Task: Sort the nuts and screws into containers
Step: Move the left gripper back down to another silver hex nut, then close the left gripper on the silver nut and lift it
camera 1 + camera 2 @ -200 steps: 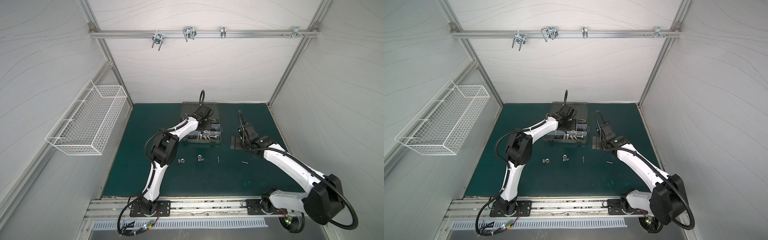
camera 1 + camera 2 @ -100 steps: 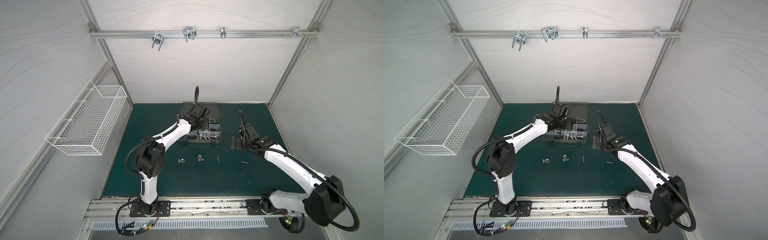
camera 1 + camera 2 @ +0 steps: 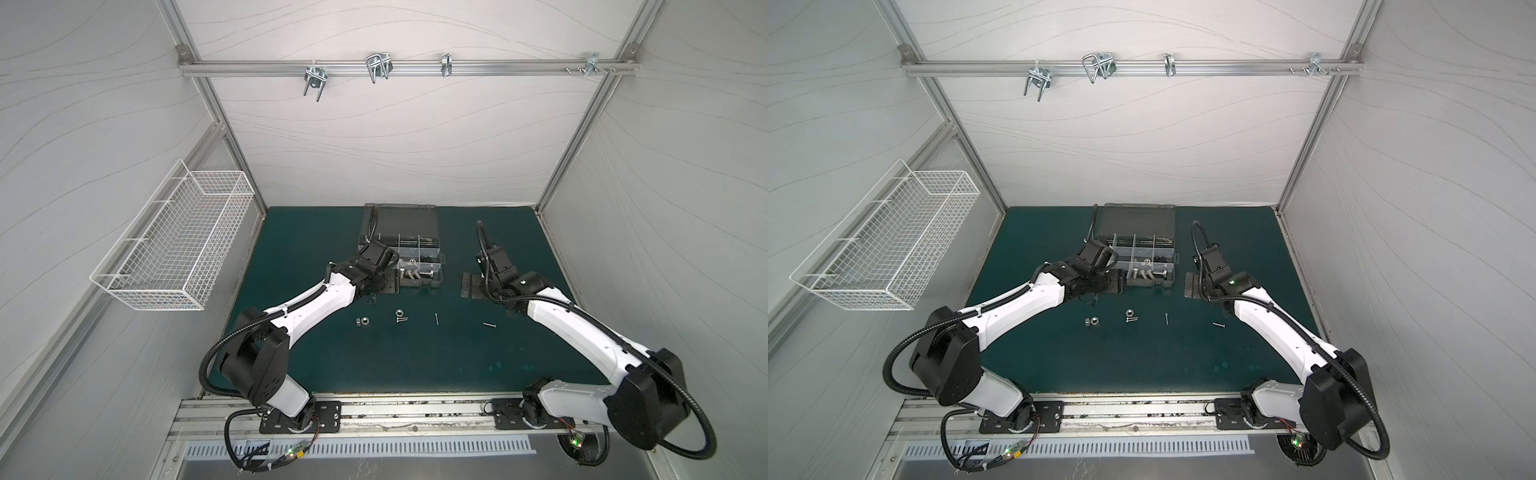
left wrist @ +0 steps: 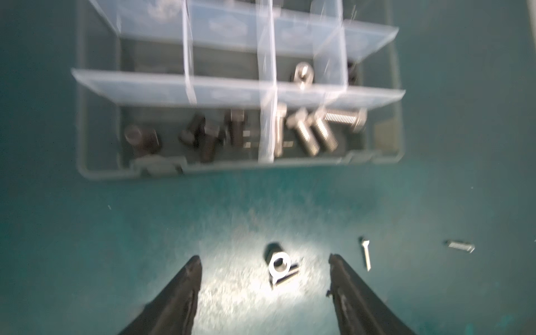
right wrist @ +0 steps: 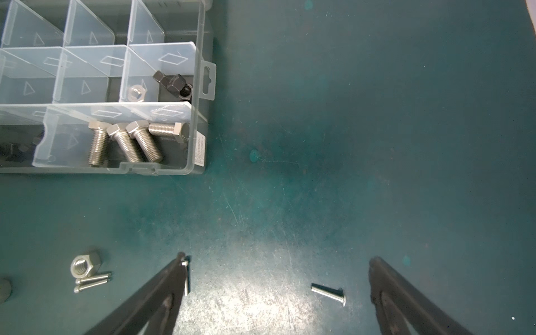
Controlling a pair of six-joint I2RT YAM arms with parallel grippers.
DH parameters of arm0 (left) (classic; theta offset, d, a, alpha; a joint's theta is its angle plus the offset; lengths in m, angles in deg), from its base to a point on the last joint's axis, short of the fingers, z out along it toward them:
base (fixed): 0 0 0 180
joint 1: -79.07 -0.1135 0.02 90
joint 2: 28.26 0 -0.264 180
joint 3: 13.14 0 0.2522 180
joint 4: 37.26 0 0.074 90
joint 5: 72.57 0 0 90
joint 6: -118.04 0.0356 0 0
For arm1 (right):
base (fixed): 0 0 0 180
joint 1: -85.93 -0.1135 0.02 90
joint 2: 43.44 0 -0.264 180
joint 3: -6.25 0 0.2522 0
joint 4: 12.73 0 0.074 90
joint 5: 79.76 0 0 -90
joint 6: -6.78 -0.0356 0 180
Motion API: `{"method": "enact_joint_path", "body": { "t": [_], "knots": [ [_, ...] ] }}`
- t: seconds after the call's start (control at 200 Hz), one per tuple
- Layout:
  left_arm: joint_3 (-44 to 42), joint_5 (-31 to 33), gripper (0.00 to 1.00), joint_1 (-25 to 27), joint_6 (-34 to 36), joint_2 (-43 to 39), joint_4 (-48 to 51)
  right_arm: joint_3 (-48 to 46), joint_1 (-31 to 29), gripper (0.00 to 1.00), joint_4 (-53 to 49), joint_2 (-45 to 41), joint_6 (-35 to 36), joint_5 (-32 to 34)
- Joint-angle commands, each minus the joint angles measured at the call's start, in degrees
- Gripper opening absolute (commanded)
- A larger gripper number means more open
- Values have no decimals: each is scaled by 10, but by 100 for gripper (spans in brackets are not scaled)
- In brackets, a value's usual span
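The dark grey case (image 3: 432, 284) holds the containers: silver hex screws (image 5: 130, 142) in one, black screws (image 4: 200, 136) beside them, silver and black nuts (image 5: 168, 85) behind. On the green mat lie two silver nuts (image 3: 363, 321), another nut (image 4: 280, 262) with thin screws against it, and single screws (image 3: 436, 318). My left gripper (image 4: 264, 258) hangs open above that nut, just in front of the case, holding nothing. My right gripper (image 5: 277, 257) stands wide open over a short screw (image 5: 328, 293); a thin screw (image 5: 186, 278) lies by one finger.
The case's open lid (image 3: 401, 220) lies back toward the far wall. A white wire basket (image 3: 178, 241) hangs on the left wall. Silver U-hooks (image 3: 378, 66) hang from the overhead rail. Walls close in the mat on three sides.
My left arm has drawn back from over the case to its near edge, and its jaws have spread wider. The right arm has stayed put.
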Motion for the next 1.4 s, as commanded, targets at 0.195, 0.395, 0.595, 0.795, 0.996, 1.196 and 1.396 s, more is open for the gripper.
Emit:
{"method": "enact_joint_path", "body": {
  "t": [0.195,0.395,0.595,0.795,0.996,1.196,1.396],
  "knots": [
    [-15,-21,68,54,13,51,-1,1,2,99,-10,1,-9,6],
    [12,-13,64,76,24,104,9,1,2,99,-12,-1,-7,10],
    [30,-12,62,80,28,147,16,0,2,99,-13,-2,-5,14],
    [45,16,58,80,36,170,30,-3,2,99,-12,0,-4,15],
    [72,40,50,79,42,199,53,-1,2,99,-12,1,-3,15],
    [86,32,47,79,47,210,68,2,2,99,-16,1,-1,17],
    [85,18,44,80,45,207,86,4,2,99,-18,2,0,21]
  ]
}}
